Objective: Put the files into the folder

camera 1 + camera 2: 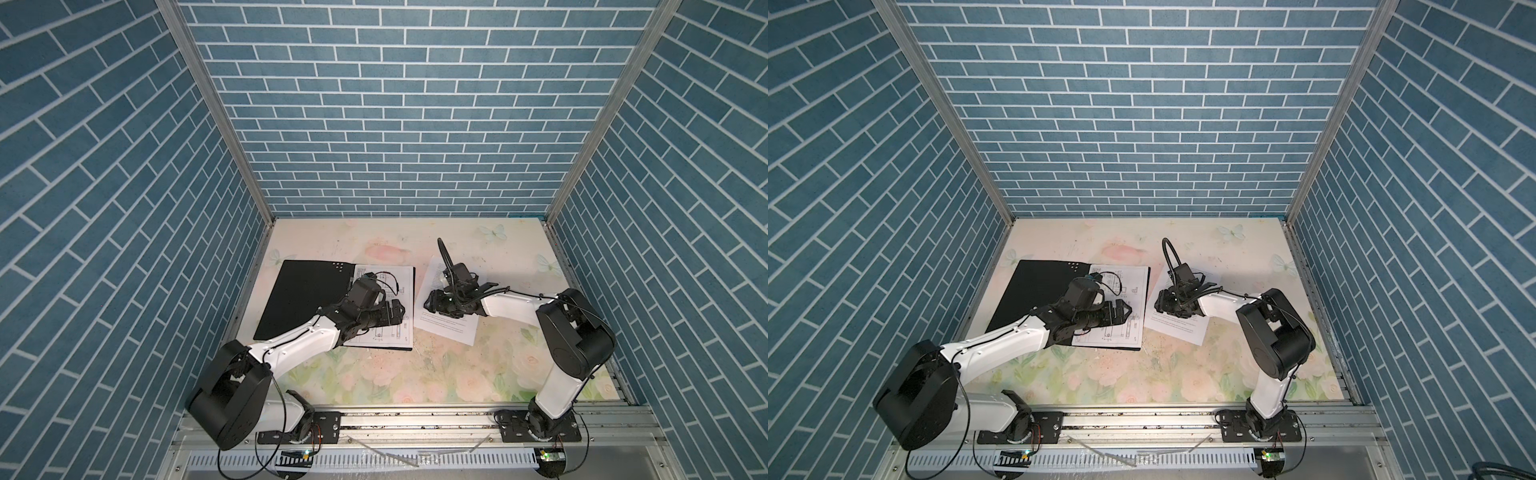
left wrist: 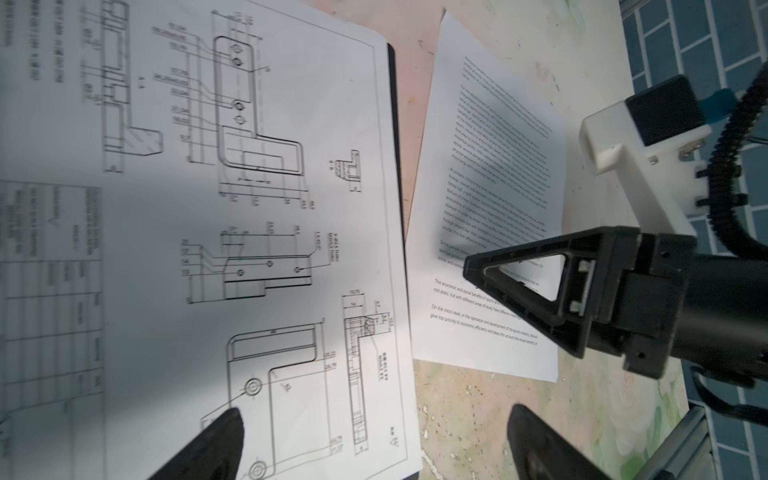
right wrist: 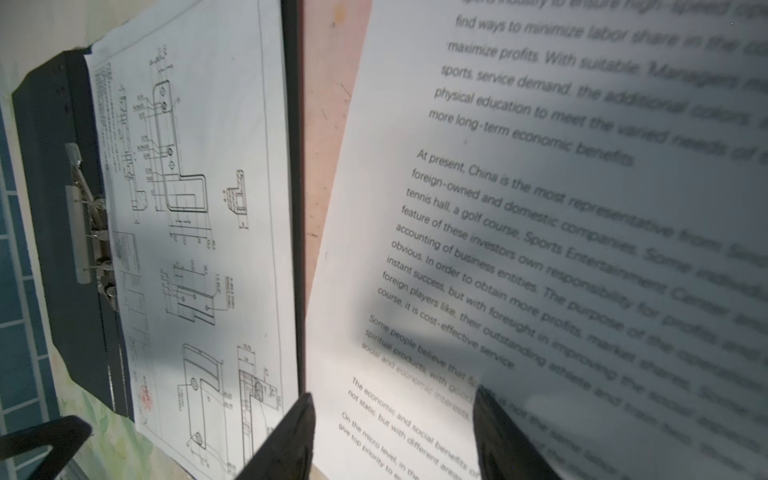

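Folder (image 1: 299, 299) is laid open on the left part of the table (image 1: 415, 374), black inside up. Metal clip (image 3: 89, 232) is seen along its spine.

Drawing sheet (image 1: 399, 282) is laid flat on the folder's right half, inside its edges. Whether a second sheet is under it cannot be told.

Text sheet (image 1: 449, 328) is found on the bare table just beside the folder, skewed, apart from the folder's edge and not yet filed.

Left gripper (image 1: 402, 311) is held low over the right edge of the drawing sheet, jaws spread to the full, nothing between them.

Right gripper (image 1: 427, 305) is placed over the near-left part of the text sheet, jaws partly spread, with flat paper seen in the gap. No pinch is made out.

Step in hand, as judged: pick-up of the text sheet, the last one seen outside.

Next move, as judged: an edge must be raised or the sheet dragged by a pressing finger, then carried left and squared onto the drawing sheet. The left gripper could be used to pin the filed sheet, since thin paper is easily shifted.
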